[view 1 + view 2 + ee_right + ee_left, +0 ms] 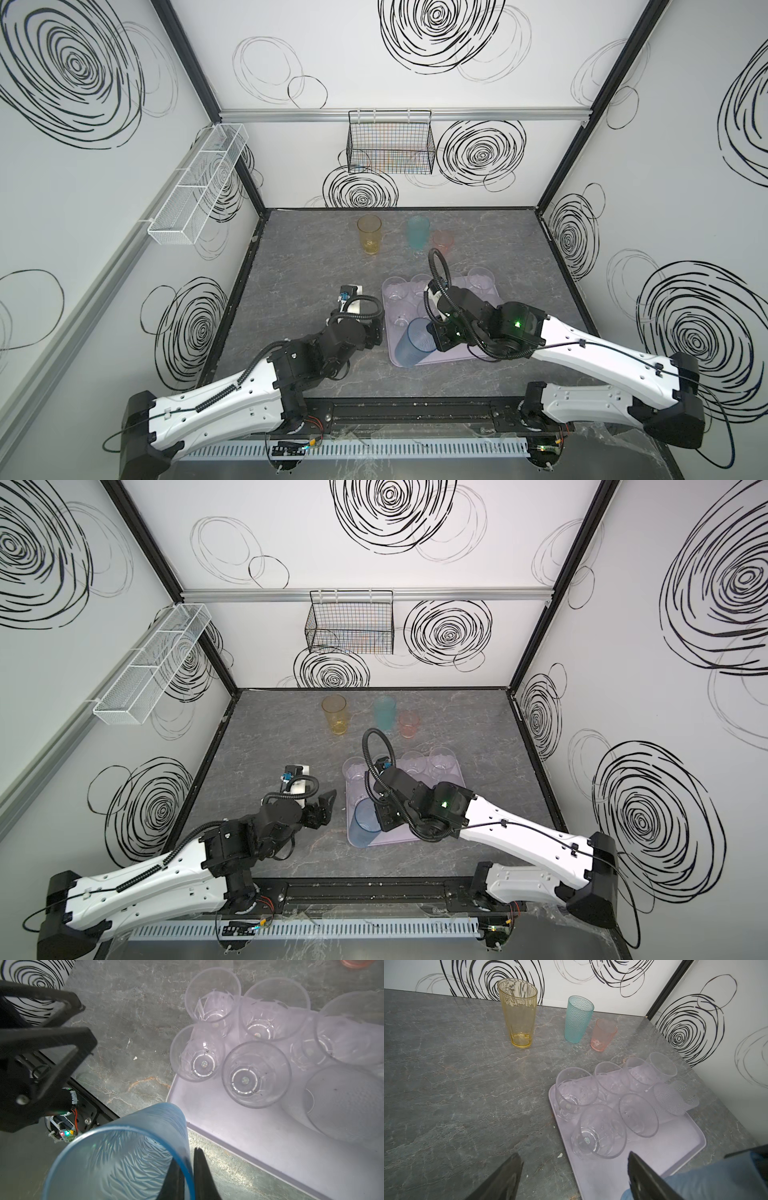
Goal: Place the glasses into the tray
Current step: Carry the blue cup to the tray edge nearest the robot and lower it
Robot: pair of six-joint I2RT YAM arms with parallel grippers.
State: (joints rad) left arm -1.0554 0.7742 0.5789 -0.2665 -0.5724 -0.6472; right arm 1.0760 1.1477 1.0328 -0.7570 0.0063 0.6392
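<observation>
The blue glass (124,1157), pinched at its rim wall by the right gripper (188,1160) (one finger inside), tilts over the tray (239,1130) corner just below, perhaps touching it. It is likely light, stiff and slick. The left gripper (574,1154) gapes empty alongside.

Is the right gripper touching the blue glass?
Touching. The right wrist view shows the right gripper pinching the blue glass at its rim, one finger inside, one outside.

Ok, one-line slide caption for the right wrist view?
Right gripper pinches the blue glass by its rim at a corner of the lilac tray, beside clear glasses standing in it.
</observation>
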